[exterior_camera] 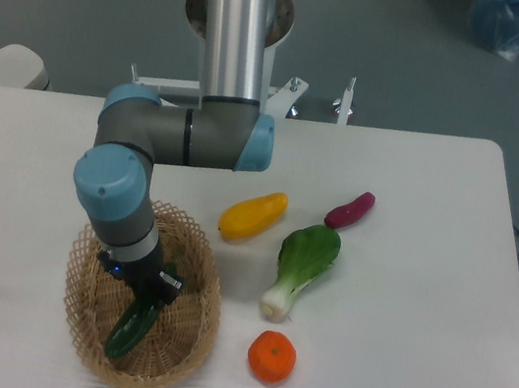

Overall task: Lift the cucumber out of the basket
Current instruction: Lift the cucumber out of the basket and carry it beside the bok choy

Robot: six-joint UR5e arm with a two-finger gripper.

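Grasp step: two-finger gripper (147,297) is down inside the oval tan wicker basket (189,337), right on the glossy dark green cucumber (129,328) lying in it; jaws have clamped—next needs straight lift.

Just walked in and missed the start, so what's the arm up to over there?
The arm has reached down into the wicker basket, and its claw sits right over the upper end of the dark green cucumber, which lies inside. The claw has closed on it. On the table beside the basket lie a yellow fruit, a bok choy, an orange and a purple vegetable.
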